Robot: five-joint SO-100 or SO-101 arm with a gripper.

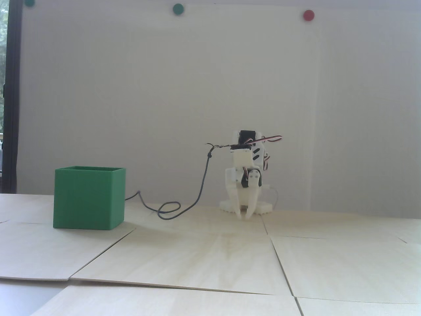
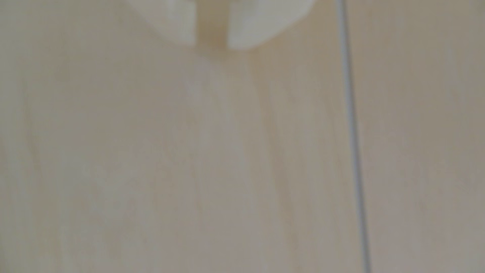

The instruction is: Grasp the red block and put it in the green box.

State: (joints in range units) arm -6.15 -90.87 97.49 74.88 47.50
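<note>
The green box (image 1: 88,197) stands on the pale wood table at the left of the fixed view, its top open. The white arm is folded low at the middle back, clearly taller than the box. Its gripper (image 1: 244,216) points steeply down, with the tips just above the table, well to the right of the box. In the wrist view the gripper (image 2: 211,44) shows as two blurred white fingertips at the top edge, with a narrow gap and only bare wood between them. The red block shows in neither view.
A dark cable (image 1: 184,210) loops on the table between box and arm. The table is made of wood panels with seams (image 2: 351,131). On the white wall behind hang a red disc (image 1: 308,15) and green discs (image 1: 178,9).
</note>
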